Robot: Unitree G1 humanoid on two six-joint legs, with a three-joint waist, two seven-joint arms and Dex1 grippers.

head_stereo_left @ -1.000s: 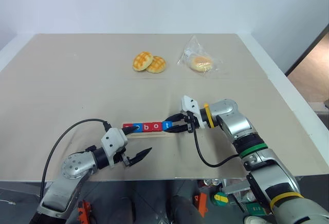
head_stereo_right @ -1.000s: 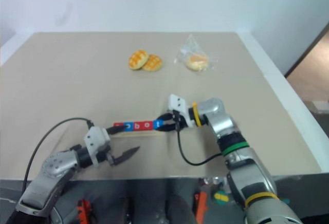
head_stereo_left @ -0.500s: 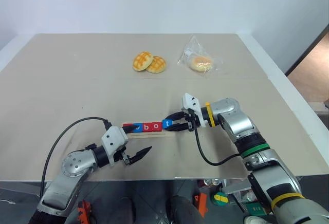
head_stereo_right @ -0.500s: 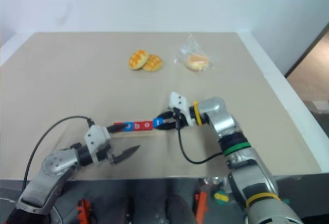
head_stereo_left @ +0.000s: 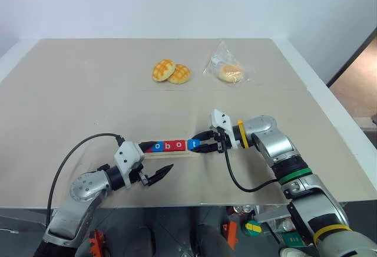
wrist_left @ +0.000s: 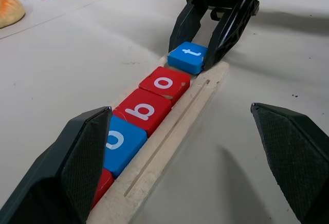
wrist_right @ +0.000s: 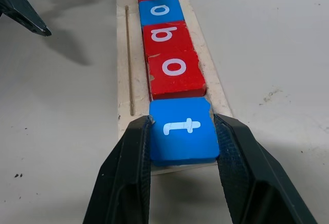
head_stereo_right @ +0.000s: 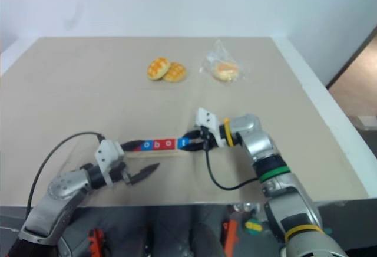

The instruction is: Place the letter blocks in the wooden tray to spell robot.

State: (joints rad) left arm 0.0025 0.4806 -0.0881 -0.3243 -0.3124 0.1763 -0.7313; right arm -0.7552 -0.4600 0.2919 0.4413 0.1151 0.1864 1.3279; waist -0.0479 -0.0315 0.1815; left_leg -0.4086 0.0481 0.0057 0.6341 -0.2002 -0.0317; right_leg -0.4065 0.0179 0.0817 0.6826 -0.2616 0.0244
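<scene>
In the lower centre of the left eye view, the wooden tray (head_stereo_left: 169,151) lies on the table (head_stereo_left: 88,92) with five letter blocks (wrist_right: 172,72) in a row reading r, o, b, o, t. The right gripper (wrist_right: 183,147) straddles the blue t block (wrist_right: 183,130) at the tray's end, fingers against its sides. The left gripper (head_stereo_left: 155,163), lower left, hangs spread wide, holding nothing, by the r end. Two buns (head_stereo_left: 170,71) and a bagged bun (head_stereo_left: 227,68) sit at upper centre.

Red and blue letter blocks (wrist_right: 172,44), pale wooden tray (wrist_right: 125,64).
</scene>
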